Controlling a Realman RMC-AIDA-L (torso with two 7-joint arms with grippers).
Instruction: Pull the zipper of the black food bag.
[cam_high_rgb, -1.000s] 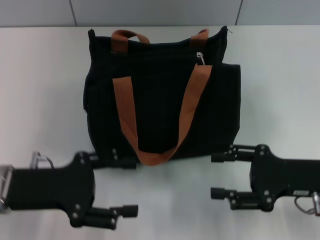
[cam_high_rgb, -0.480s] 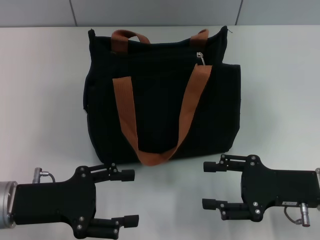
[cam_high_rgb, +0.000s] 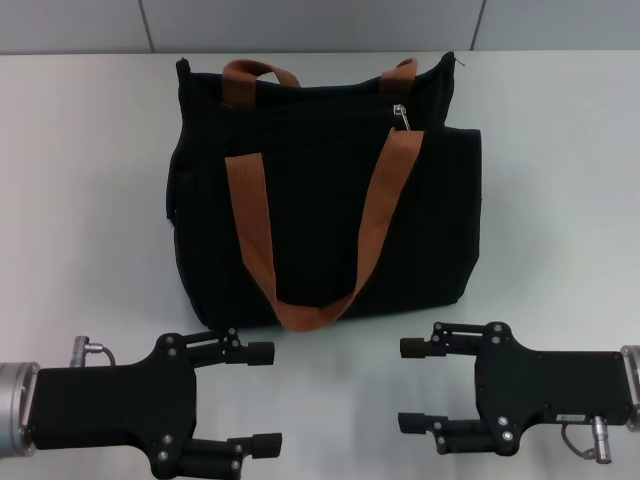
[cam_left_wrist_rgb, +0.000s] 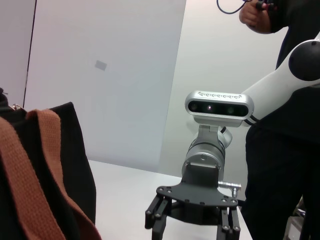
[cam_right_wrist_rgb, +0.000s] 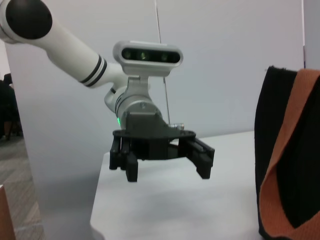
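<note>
Boxy black food bag (cam_high_rgb: 320, 210) with woven orange straps sits mid-frame on the white bench (cam_high_rgb: 90, 180), silver zipper (cam_high_rgb: 402, 116) upper right, left gripper (cam_high_rgb: 262, 397) and right gripper (cam_high_rgb: 412, 385) below, both spread wide and empty.

White table (cam_high_rgb: 80, 200), matte, plain surface. One item lies directly on it: the black food bag (cam_high_rgb: 320, 215), standing upright on its base, brown-orange handle draped down its near face. Bag sits just ahead of both grippers: beyond the left gripper (cam_high_rgb: 262, 397) and beyond the right gripper (cam_high_rgb: 412, 385), roughly centred between them.
</note>
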